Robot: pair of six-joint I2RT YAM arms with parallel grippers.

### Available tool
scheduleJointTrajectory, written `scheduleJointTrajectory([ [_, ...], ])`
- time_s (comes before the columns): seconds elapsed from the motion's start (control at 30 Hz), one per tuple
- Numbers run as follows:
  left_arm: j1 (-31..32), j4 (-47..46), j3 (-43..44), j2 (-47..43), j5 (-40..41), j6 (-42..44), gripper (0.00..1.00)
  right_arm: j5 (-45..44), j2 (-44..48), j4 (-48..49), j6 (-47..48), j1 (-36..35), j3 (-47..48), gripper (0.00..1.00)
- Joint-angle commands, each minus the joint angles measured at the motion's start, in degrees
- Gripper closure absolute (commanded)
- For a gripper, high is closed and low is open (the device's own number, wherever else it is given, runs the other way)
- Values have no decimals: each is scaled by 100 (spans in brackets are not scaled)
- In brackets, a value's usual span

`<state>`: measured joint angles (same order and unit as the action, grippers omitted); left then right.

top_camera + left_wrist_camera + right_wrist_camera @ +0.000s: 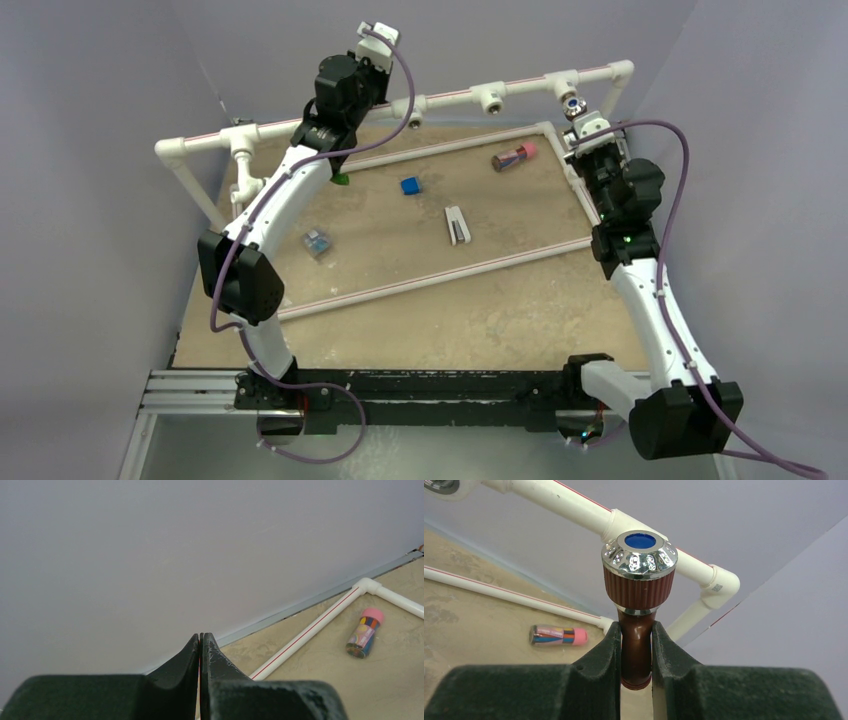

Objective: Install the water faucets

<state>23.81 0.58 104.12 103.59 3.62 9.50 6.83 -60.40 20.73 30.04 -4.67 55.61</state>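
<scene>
The reddish-brown faucet (639,580) was gripped by its stem between the fingers of the right gripper (635,630) and held just before the white pipe frame (574,505), not yet screwed in. The left gripper (201,639) was pressed shut on nothing, above the table (390,680). No faucet was seen fitted, so all installing was judged to remain; a green faucet (341,180) was seen lying beneath the left arm (290,190).

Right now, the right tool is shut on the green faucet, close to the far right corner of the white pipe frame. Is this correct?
Only the colour is wrong. The faucet in the right tool is reddish-brown, not green, as the right wrist view shows. The rest holds: the tool is shut on it, close to the far right corner of the white pipe frame.
</scene>
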Motion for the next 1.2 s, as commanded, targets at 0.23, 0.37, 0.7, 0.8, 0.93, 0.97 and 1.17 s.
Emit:
scheduleJointTrajectory([
  [0.23, 272, 822, -286, 256, -406, -23, 100, 145, -247, 763, -21, -105, 138, 100],
  [0.37, 290, 796, -321, 236, -410, 20, 100, 176, -333, 758, -270, -105, 204, 100],
  [0.7, 349, 755, -377, 206, -441, 144, 100, 435, -432, 872, -1245, -105, 280, 100],
  [0.8, 352, 738, -390, 196, -445, 166, 100, 681, -462, 776, -1622, -105, 326, 100],
  [0.93, 361, 736, -397, 186, -450, 184, 100, 831, -480, 879, -2205, -105, 288, 100],
  [0.97, 366, 737, -399, 187, -450, 188, 100, 843, -488, 918, -2320, -100, 279, 100],
  [1.17, 381, 718, -410, 166, -441, 223, 100, 915, -548, 1137, -3109, -59, 225, 100],
])
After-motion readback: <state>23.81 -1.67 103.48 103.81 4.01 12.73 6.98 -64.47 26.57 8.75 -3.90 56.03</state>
